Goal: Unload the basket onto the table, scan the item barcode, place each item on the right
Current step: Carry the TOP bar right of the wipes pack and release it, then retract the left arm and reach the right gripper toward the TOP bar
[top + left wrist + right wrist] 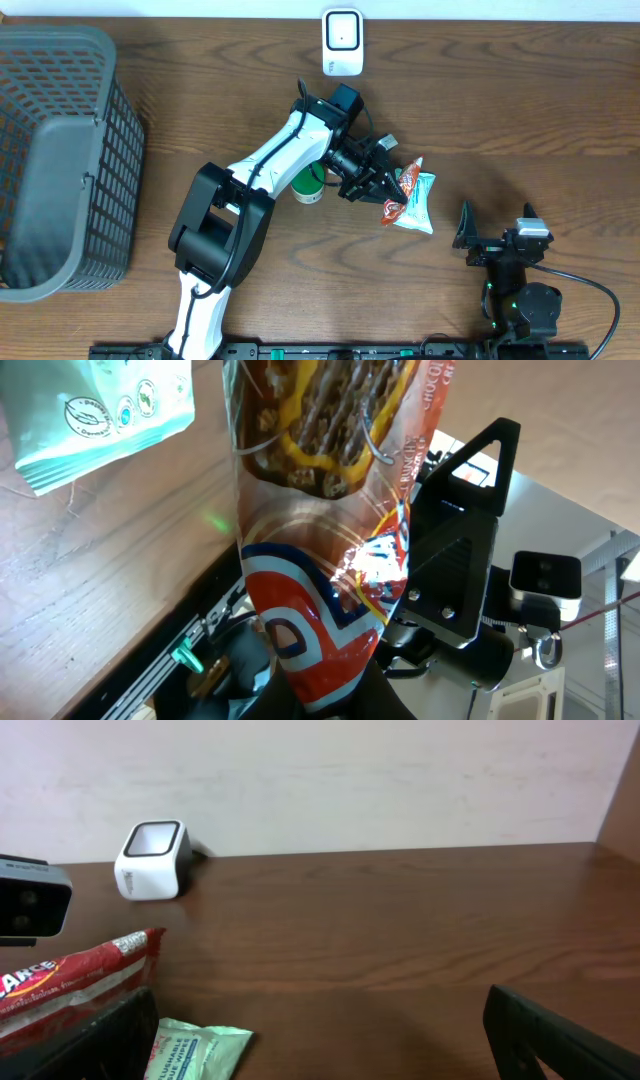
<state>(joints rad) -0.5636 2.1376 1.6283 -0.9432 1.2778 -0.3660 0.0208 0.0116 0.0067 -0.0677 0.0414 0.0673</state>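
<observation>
The item, a red, white and blue snack packet [396,192] [320,560], hangs well above the table at mid-right with my left gripper [378,182] [325,698] shut on its end. In the right wrist view the packet [70,982] enters from the left. The white barcode scanner [342,42] [152,860] stands at the table's far edge, apart from the packet. Near the front right edge, my right gripper [495,235] [320,1040] stands open and holds nothing, its fingers [560,1035] wide apart.
A teal wipes pack [420,205] [100,410] [195,1050] lies on the table under the held packet. A green-capped container [308,187] sits beneath the left arm. A grey mesh basket [60,150] fills the left side.
</observation>
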